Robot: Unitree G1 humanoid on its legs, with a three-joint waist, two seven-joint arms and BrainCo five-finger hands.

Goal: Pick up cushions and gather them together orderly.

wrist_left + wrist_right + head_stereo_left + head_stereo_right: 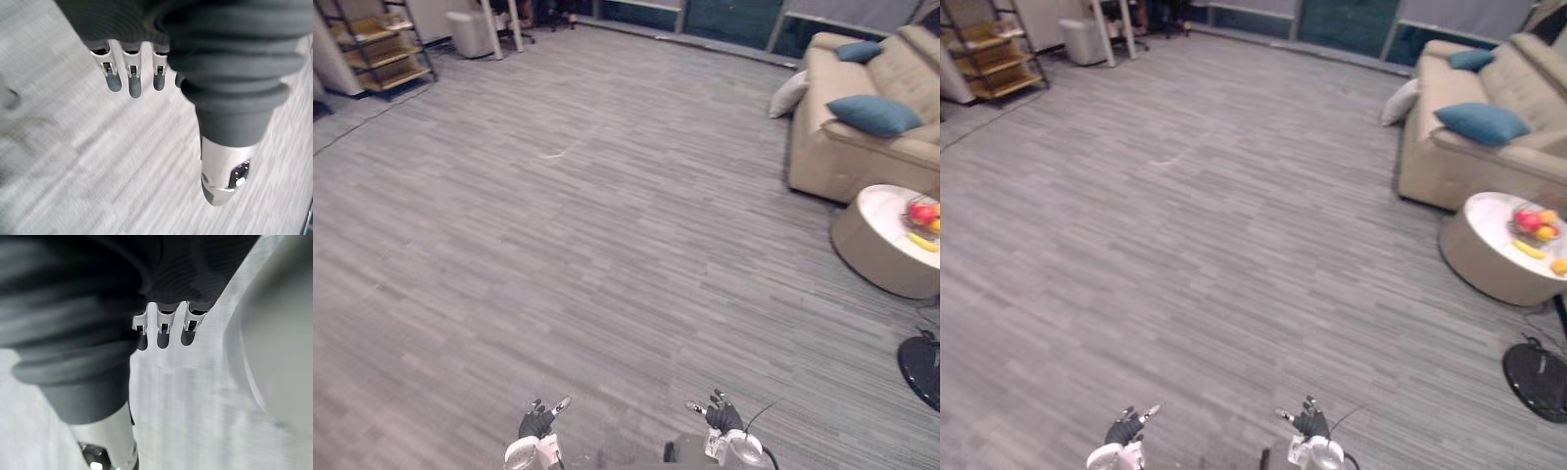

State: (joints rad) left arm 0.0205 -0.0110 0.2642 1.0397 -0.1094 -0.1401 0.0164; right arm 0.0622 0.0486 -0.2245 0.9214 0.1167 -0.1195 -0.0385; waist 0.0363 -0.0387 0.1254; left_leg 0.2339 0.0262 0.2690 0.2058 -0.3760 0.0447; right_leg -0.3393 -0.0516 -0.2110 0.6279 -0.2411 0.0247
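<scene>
The left hand (pixel 537 423) and right hand (pixel 722 416): silver dark-tipped fingers (pixel 131 68), dark ribbed covers.

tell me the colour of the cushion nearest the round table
Teal blue; the cushion lies on the beige sofa, clearest in the right eye view.

A lounge-like living area is indicated. A beige sofa (pixel 832 162) with blue cushions (pixel 874 115) is set beside a low round table (pixel 873 247) on which fruit (pixel 922 213) is laid.

At 2 o'clock the grey plank floor (pixel 607 245) bears a beige sofa (pixel 842 162) holding a near blue cushion (pixel 876 115) and a far blue cushion (pixel 858 51); a white cushion (pixel 789 94) leans against its front.
</scene>
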